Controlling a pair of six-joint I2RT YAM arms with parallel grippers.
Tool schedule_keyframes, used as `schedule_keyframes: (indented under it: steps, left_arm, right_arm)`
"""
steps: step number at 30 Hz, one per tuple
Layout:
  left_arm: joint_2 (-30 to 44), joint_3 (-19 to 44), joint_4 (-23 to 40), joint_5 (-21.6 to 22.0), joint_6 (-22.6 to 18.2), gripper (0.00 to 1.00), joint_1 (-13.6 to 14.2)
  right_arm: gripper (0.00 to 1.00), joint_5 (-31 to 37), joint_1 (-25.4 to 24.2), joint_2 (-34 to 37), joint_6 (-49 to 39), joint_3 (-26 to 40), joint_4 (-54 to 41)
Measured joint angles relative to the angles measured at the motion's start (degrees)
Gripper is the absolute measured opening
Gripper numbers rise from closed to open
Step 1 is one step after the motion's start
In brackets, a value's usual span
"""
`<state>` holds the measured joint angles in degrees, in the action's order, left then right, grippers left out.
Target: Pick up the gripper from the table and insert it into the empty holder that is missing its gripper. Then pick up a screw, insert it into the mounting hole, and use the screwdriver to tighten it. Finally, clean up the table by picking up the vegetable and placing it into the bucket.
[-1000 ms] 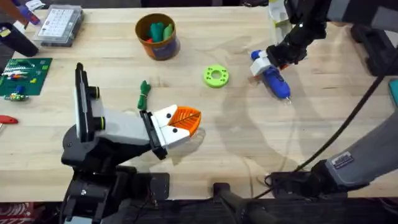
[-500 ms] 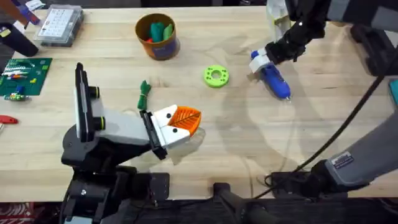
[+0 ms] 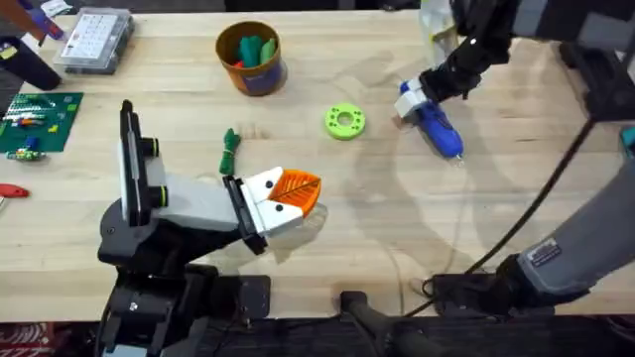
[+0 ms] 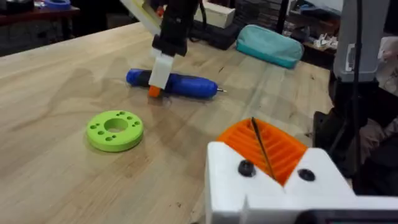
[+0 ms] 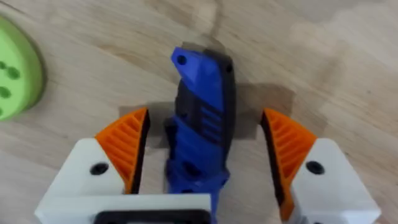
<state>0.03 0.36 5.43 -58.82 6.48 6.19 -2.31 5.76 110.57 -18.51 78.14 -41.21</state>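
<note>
Right tool point(image 5: 205, 162) low over the blue screwdriver point(image 3: 433, 124) at the far right of the desk point(image 3: 397, 218); fingers spread wide, orange pads point(image 5: 127, 146) either side of the screwdriver body with clear gaps, not clamped; screwdriver lies flat on the wood, thin bit pointing toward the near right; in the left wrist view the right tool point(image 4: 158, 68) stands over the screwdriver point(image 4: 177, 83).
Left tool point(image 3: 288, 198) is raised over the near left-middle of the desk, white block with orange pads point(image 4: 267, 146) pressed together, nothing between them.
Dark green vegetable point(image 3: 230, 151) lies on the desk just beyond the left tool; bucket point(image 3: 252, 58) stands at the far middle-left with green pieces inside; lime green ring point(image 3: 344, 121) lies between bucket and screwdriver; clear compartment box point(image 3: 94, 40) at far left corner.
</note>
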Motion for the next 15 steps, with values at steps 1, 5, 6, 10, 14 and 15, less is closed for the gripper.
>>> schedule_keyframes:
  steps: [1,5,6,10,14,15]
  left_arm:
    - [0.0,0.0,0.0,0.0,0.0,0.016,0.0]
    - [0.0,0.0,0.0,0.0,0.0,0.016,0.0]
    - [0.0,0.0,0.0,0.0,0.0,0.016,0.0]
    - [0.0,0.0,0.0,0.0,0.0,0.016,0.0]
    - [0.0,0.0,0.0,0.0,0.0,0.016,0.0]
    - [0.0,0.0,0.0,0.0,0.0,0.016,0.0]
  right_arm:
    - [0.996,0.4,0.0,0.6,-0.1,0.2,-0.1]
    - [0.97,0.5,0.0,1.0,-0.5,0.8,-0.5]
    - [0.921,0.6,0.0,1.0,-0.8,0.8,-0.3]
    - [0.486,0.8,-0.1,1.0,-1.4,0.8,0.3]
    - [0.167,1.0,-0.3,1.2,-1.6,0.8,0.4]
    - [0.108,1.0,-0.3,1.3,-1.6,0.8,0.3]
